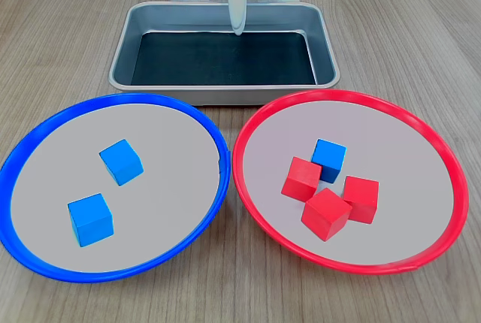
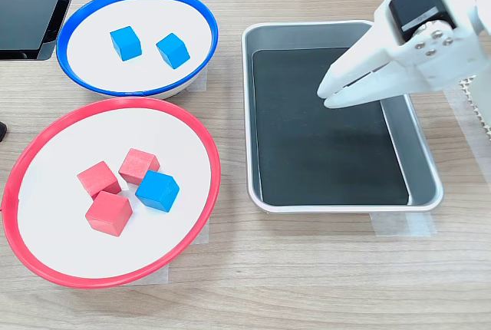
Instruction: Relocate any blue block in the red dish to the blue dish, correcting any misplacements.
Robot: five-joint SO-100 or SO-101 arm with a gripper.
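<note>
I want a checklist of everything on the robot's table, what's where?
Surface: wooden table, bare between items.
Job's things: blue block lies in the red dish among three red cubes; blue dish holds two blue cubes.
Clutter: metal tray, nothing in it.
Grippers: gripper above the tray, shut, holding nothing.
Cables: red wire near the arm in the second exterior view.
Surroundings: dark device at the second exterior view's left.

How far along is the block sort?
Done: two blue cubes already sit in the blue dish. In hand: nothing; the gripper hangs over the metal tray in the second exterior view, fingers shut and empty. Left: the blue block lies in the red dish against the three red cubes, not yet picked or moved.
</note>
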